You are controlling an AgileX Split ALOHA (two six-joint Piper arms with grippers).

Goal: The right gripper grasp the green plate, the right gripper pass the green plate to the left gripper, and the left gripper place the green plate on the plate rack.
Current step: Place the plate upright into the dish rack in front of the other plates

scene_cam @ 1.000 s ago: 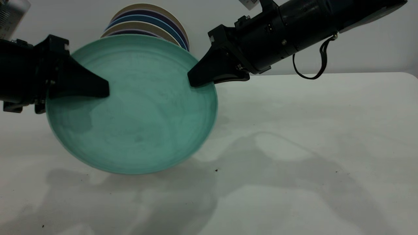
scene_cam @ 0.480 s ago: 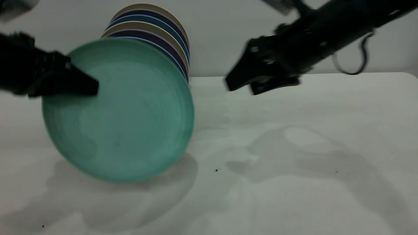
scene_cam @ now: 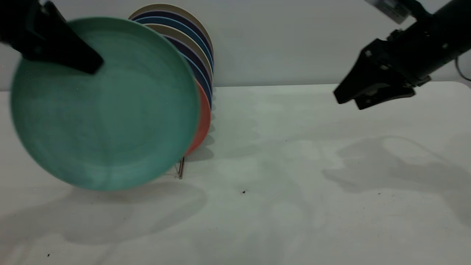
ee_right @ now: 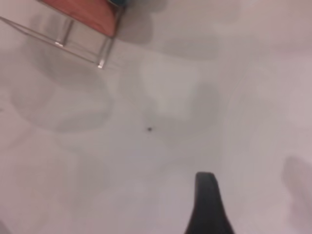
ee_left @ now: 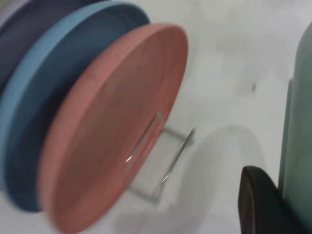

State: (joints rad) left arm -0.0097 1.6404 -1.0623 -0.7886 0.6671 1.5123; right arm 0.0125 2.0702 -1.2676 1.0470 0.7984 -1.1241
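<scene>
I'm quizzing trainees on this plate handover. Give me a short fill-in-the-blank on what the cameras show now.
1. The green plate is held by the ____ gripper.
2. The plate in the rack nearest the green plate is coloured ____.
3. The right gripper, out over the table, holds ____.
4. The green plate is not yet in the ____.

Missing words: left; salmon-pink; nothing; rack

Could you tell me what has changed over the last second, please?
The right gripper let go of the green plate and drew back to the exterior view's right, now empty above the table. The left gripper, shut on the plate's rim, lifted it up and leftward, just in front of the salmon plate in the plate rack. The racked plates stayed put.
</scene>
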